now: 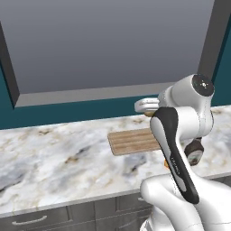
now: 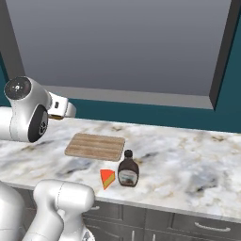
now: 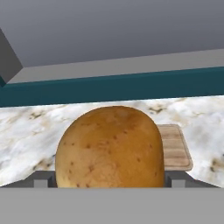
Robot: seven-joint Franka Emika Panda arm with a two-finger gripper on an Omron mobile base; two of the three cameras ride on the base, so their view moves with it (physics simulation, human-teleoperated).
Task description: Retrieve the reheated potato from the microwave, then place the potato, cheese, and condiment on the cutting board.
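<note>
The potato [image 3: 109,148], a golden-brown speckled ball, sits close in the hand view between the two finger tips. My gripper [image 3: 109,180] is shut on it. In the base views the gripper [image 1: 146,106] [image 2: 61,109] hangs above the marble counter near the cutting board, with a sliver of the potato [image 2: 55,116] showing under the hand. The striped light-wood cutting board [image 1: 133,140] [image 2: 95,146] [image 3: 175,151] lies bare. The cheese [image 2: 107,178], an orange wedge with a red face, and the dark condiment bottle [image 2: 128,170] stand in front of the board. The microwave is out of view.
The marble counter [image 1: 54,158] runs along a teal wall [image 2: 155,117], under a large grey panel in a dark frame [image 2: 122,47]. Grey drawers with handles [image 1: 29,220] sit below the counter's front edge. My own arm [image 1: 173,153] hides part of the bottle in the left base view.
</note>
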